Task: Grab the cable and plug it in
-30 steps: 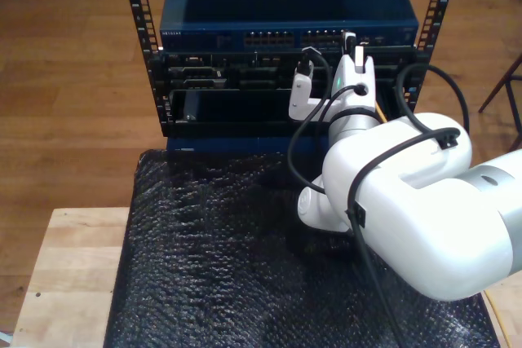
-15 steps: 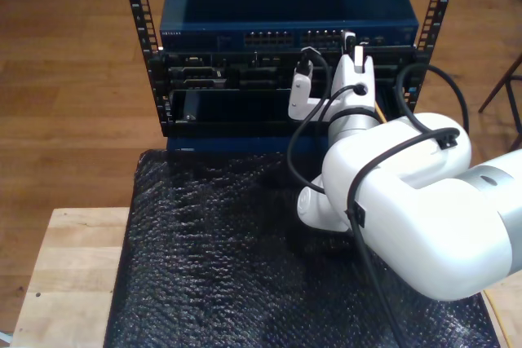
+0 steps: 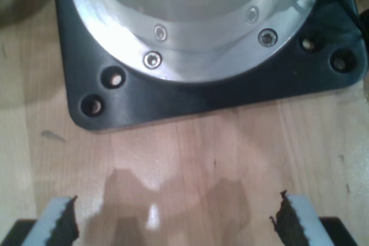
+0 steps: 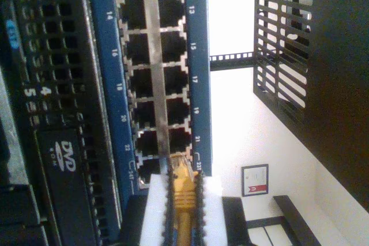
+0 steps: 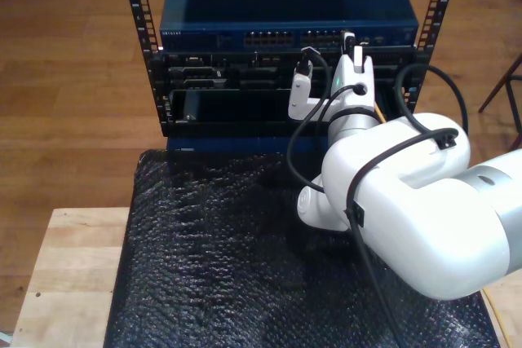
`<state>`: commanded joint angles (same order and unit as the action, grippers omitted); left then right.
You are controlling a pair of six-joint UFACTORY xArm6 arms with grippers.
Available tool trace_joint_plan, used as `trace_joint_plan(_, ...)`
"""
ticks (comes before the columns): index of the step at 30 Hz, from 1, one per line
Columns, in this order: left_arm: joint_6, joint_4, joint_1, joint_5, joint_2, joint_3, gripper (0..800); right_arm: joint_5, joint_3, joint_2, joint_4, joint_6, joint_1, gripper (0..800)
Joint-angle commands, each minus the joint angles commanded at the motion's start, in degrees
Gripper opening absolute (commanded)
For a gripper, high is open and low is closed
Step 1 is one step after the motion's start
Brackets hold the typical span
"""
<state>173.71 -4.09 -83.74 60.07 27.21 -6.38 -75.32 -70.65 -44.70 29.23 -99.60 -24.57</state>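
Note:
In the second wrist view, my second gripper [image 4: 182, 184] is shut on the yellow-orange cable [image 4: 184, 205], which runs between its white fingers [image 4: 154, 211]. The cable's clear plug [image 4: 179, 165] points at the last ports of the blue switch [image 4: 199, 56], near the numbers 22 and 23. I cannot tell whether it is seated. In the exterior view this gripper [image 5: 351, 41] is up against the switch's [image 5: 285, 6] port row, and a short piece of the cable [image 5: 378, 112] shows beside the wrist. My first gripper [image 3: 179, 224] hangs open over bare wood.
A black rack [image 5: 228, 91] holds the switch and darker units below it. A black bubble-wrap mat [image 5: 220, 258] covers the wooden table [image 5: 73, 266]. Thick black arm cables [image 5: 444, 87] loop by the rack. A black base plate [image 3: 173, 105] lies before the first gripper.

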Motion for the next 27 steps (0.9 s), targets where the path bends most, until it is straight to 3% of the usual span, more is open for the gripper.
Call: trace_joint_plan(27, 0.00, 0.00, 0.00, 0.00, 0.00, 0.00, 800, 1.58, -2.46, -0.70, -0.18, 0.18, 0.18, 0)
